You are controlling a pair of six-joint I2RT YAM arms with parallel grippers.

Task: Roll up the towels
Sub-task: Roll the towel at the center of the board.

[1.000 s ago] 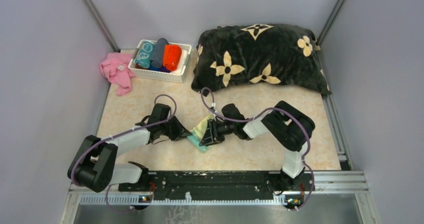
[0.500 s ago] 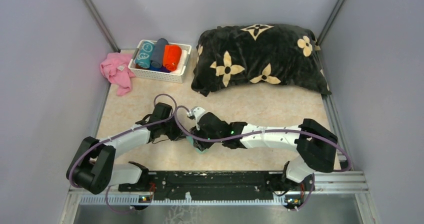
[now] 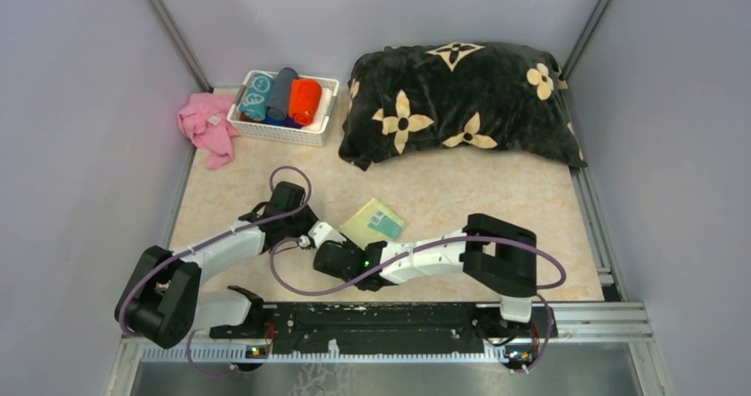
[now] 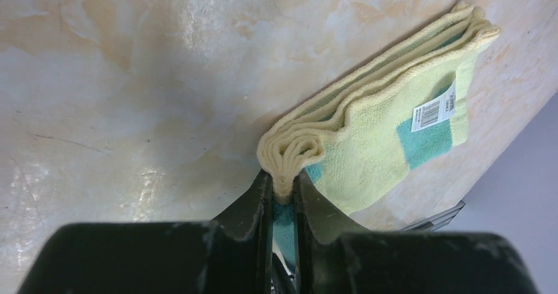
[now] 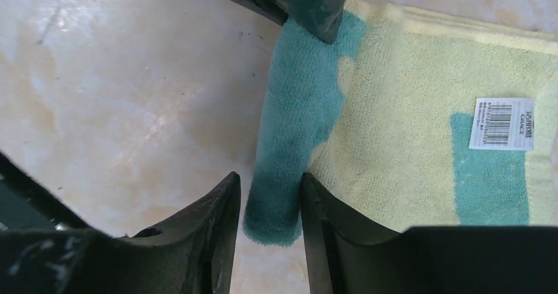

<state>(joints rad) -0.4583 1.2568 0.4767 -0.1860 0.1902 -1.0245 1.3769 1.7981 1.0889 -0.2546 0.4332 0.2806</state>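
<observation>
The left gripper pinched a corner of the yellow towel, lying before the black cushion. The right gripper straddled its teal edge, grip unclear. Rolling looked barely begun; next, that edge needed curling inward.

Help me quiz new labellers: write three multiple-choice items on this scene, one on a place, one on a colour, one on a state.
1. Where is the white basket?
A. far left, beside the pink cloth
B. near right corner
C. dead centre

2. What colour are the patches on the yellow towel?
A. red
B. teal
C. black

3. What is the left gripper doing?
A. hanging open
B. gripping the basket
C. pinching the yellow towel's folded edge

Answers:
1 A, it stands far left next to the cloth.
2 B, both wrist views show teal blocks.
3 C, its fingers close on the stacked folds.
</observation>
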